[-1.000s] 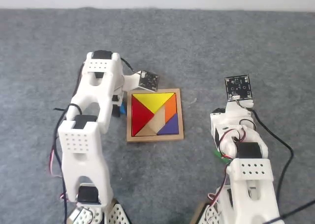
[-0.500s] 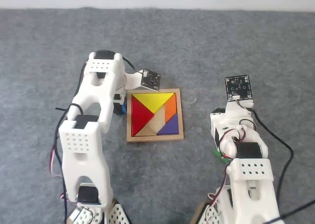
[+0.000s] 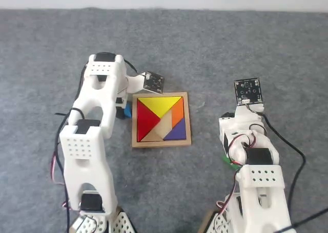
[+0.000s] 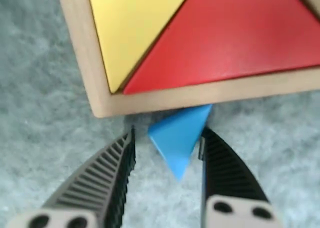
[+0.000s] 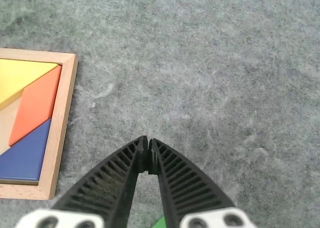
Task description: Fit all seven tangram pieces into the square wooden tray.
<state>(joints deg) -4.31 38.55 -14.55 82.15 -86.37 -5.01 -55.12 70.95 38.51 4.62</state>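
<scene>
One light-blue triangle [image 4: 179, 140] sits just outside the tray [image 4: 80, 47], left hand [image 4: 168, 134] open around it. Right hand [image 5: 149, 143] is closed, empty.

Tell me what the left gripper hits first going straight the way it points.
Most likely the blue triangle, sitting inside the open left gripper; just beyond it is the rim of the wooden tray.
</scene>
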